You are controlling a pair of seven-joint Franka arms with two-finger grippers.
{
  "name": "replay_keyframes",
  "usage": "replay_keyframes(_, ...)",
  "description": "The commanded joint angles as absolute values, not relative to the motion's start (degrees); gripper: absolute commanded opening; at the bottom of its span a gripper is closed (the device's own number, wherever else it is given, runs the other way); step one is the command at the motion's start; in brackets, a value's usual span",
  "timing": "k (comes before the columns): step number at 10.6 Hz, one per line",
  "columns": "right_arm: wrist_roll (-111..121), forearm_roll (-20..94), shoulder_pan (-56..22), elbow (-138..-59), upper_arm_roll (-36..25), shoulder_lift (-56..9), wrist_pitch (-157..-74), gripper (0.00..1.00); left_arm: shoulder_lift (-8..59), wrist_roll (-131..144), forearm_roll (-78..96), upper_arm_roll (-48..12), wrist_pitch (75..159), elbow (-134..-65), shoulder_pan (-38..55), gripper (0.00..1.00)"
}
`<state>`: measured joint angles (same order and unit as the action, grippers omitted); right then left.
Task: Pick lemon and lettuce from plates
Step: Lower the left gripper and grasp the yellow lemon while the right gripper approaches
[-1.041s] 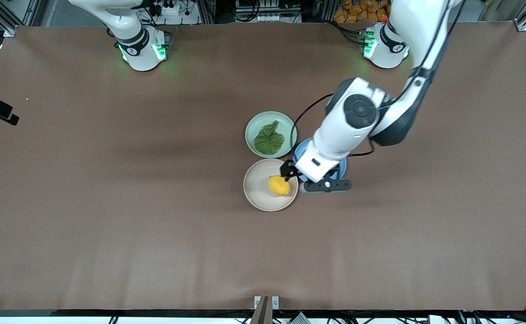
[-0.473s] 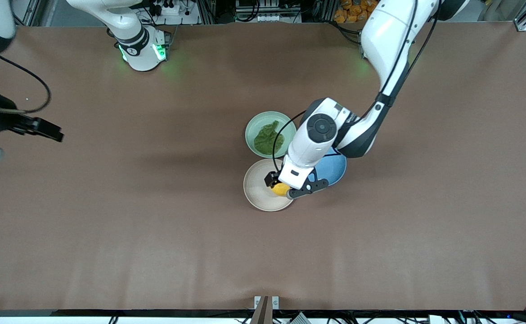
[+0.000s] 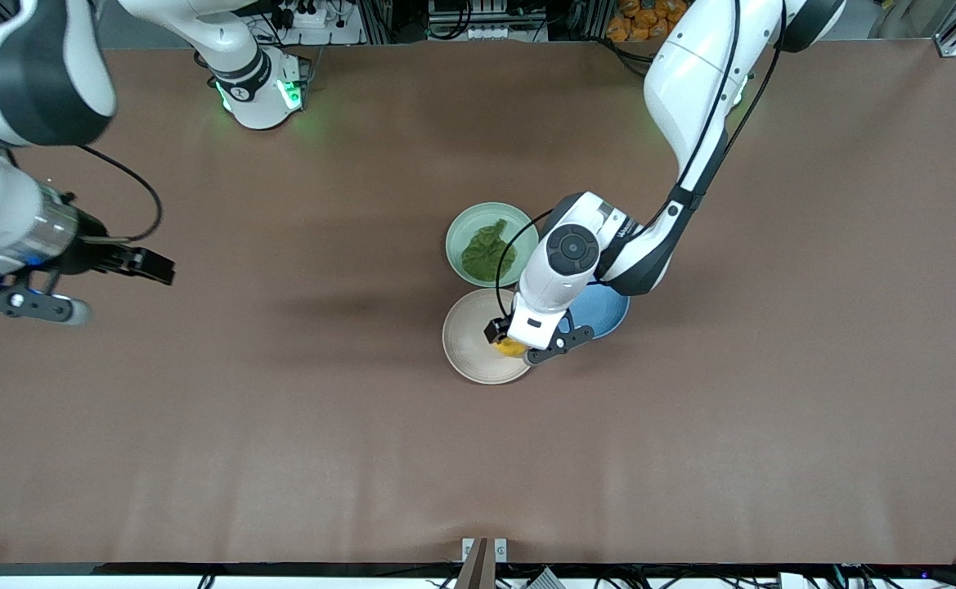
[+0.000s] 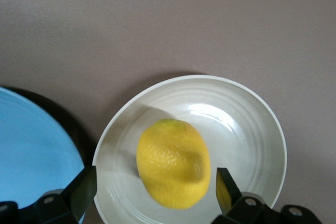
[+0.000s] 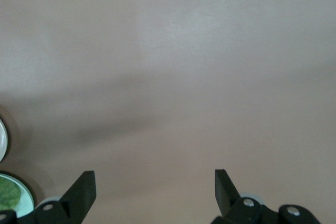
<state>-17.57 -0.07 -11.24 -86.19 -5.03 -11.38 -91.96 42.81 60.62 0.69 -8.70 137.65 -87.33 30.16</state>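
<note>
The right gripper hangs with fingers spread over bare table near the right arm's end. At mid-table, lettuce lies on the mint plate; the left gripper, fingers apart, straddles the lemon on the cream plate.

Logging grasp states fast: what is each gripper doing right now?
Left gripper: open, fingers either side of the small yellow lemon on the beige-cream plate.
Right gripper: open, holding nothing.

Even overhead light, soft table shadows (diffuse), beige plate glare
</note>
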Motion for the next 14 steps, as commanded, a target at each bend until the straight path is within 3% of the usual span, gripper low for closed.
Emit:
replay_keyframes(1, -24.8, 0.4, -11.0, -92.4, -0.6, -10.7, -98.6, 1.00, 46.5, 65.0, -1.0, -8.3, 138.0, -82.5, 30.9, 1.00)
replay_keyframes(8, -47.1, -0.2, -11.8, -98.6, 12.2, -14.1, -107.1, 1.00, 50.3, 66.6, -1.0, -8.3, 139.2, -80.2, 32.3, 0.99)
replay_keyframes(9, -50.2, -0.4, -12.0, -99.3, 14.0, -15.0, -109.0, 1.00, 50.3, 66.5, -1.0, -8.2, 139.2, -80.2, 32.3, 0.92)
replay_keyframes(10, -53.1, -0.5, -12.7, -100.5, 15.5, -15.6, -111.9, 1.00, 50.3, 66.4, -1.0, -8.2, 139.2, -80.2, 32.1, 0.81)
replay_keyframes(11, -56.7, -0.7, -13.8, -101.3, 16.1, -16.6, -114.4, 1.00, 50.5, 66.3, -1.0, -8.2, 139.2, -80.2, 32.1, 0.60)
replay_keyframes(12, -60.9, -2.8, -16.0, -101.2, 16.2, -18.5, -115.0, 1.00, 50.6, 66.3, -1.0, -8.2, 139.2, -80.2, 32.1, 0.27)
replay_keyframes(13, -64.9, -5.4, -18.0, -101.2, 16.3, -20.2, -115.8, 1.00, 50.5, 66.4, -1.1, -8.1, 139.2, -80.2, 32.0, 0.05)
replay_keyframes(14, -68.3, -6.2, -19.9, -101.1, 16.2, -22.2, -117.7, 1.00, 50.0, 66.5, -1.1, -7.8, 139.2, -80.2, 32.1, 0.00)
